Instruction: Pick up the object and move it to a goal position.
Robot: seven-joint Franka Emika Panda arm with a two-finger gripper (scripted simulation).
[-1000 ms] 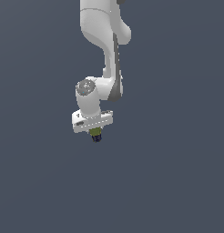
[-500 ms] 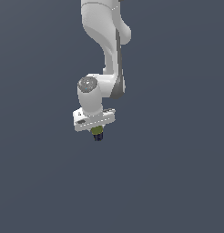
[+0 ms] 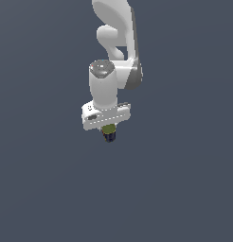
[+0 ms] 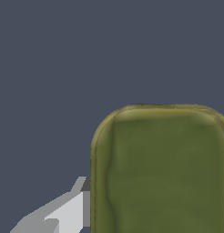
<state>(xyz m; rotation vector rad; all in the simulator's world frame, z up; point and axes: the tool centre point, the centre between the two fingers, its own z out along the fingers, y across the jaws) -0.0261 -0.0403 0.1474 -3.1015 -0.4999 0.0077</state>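
Close up in the wrist view, the tin can fills much of the picture: an olive-green, rounded-rectangular top with a raised rim, seen flat on. Against one long edge of that top lies a pale grey finger, touching the can's side; the finger on the other side falls outside this picture. Behind the can is only plain slate-grey background.

Farther off, the exterior view shows the whole arrangement hanging in the air. The gripper points straight down, and the can sits tucked directly under its white hand, pinched between the fingers so that only a small part shows: olive-green above, dark blue below. The fingers themselves are mostly hidden by the can and the hand, but they are closed in on the can's sides. No lettering can be read at this size.

Above the can, the wide white hand is slightly tilted, its end towards the exterior view's left lower than the other. Above that rises the Panda arm, white with grey joints, going up out of the top of the picture
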